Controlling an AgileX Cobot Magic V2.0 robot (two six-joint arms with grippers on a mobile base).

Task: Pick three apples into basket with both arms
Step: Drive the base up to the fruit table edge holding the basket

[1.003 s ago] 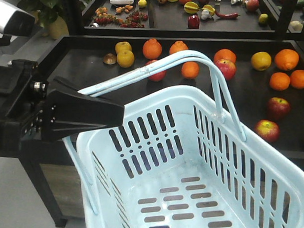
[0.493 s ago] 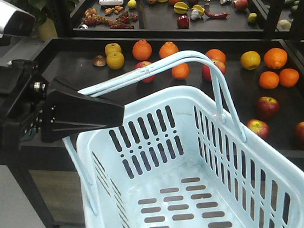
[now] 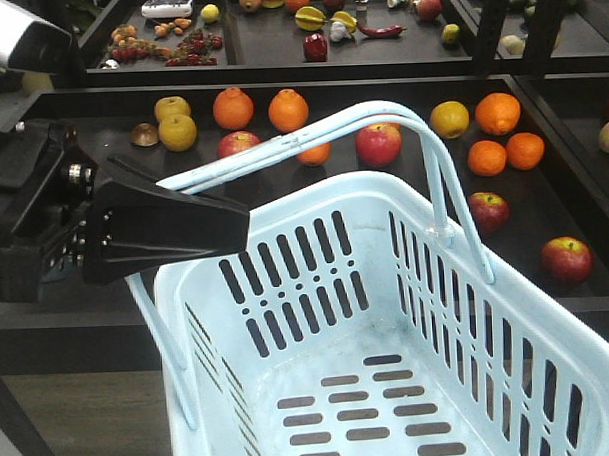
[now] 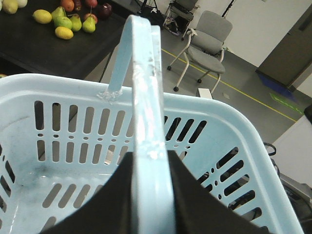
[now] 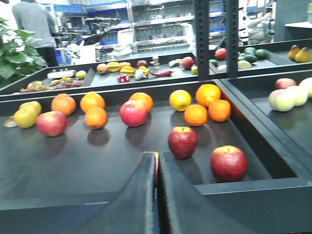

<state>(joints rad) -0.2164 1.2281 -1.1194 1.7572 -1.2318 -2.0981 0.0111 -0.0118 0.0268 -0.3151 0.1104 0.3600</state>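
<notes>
Pale blue plastic fills the front view: the basket (image 3: 377, 305) hangs tilted in front of the dark counter (image 3: 543, 195), its two hoop handles (image 3: 381, 113) brought together. The left claw (image 3: 234, 222) shows here only as a black wedge at the basket's left, and its fingers cannot be told apart. The left wrist view settles it, since there the left claw (image 4: 150, 161) is clamped on the paired handles (image 4: 146, 97), one black finger on each side, with the basket (image 4: 204, 107) slung below.

The right claw (image 5: 157, 158) appears only in its own wrist view. Its fingers are pressed together with a hairline gap and grip nothing, and it is poised over the counter (image 5: 73, 161).

All three apples lie on the counter, outside the basket. The dark red apple (image 5: 183, 142) sits just ahead of the right claw, the second apple (image 5: 228, 163) is to its right near the front rail, and the third apple (image 5: 133, 113) is farther back among the oranges (image 5: 195, 114). From the front the same three read as the dark red apple (image 3: 488, 212), the second apple (image 3: 567, 259) and the third apple (image 3: 379, 143), the last framed under the arch of the handles. The basket hides the counter's near middle.

A yellow fruit (image 5: 180, 100) lies beside the oranges. A black post (image 5: 202, 34) rises behind them, with a higher shelf of mixed produce (image 3: 307, 23) beyond it. A person in grey (image 5: 34, 19) stands by a leafy plant (image 5: 14, 53). Only the left wrist view shows a grey office chair (image 4: 209, 44).
</notes>
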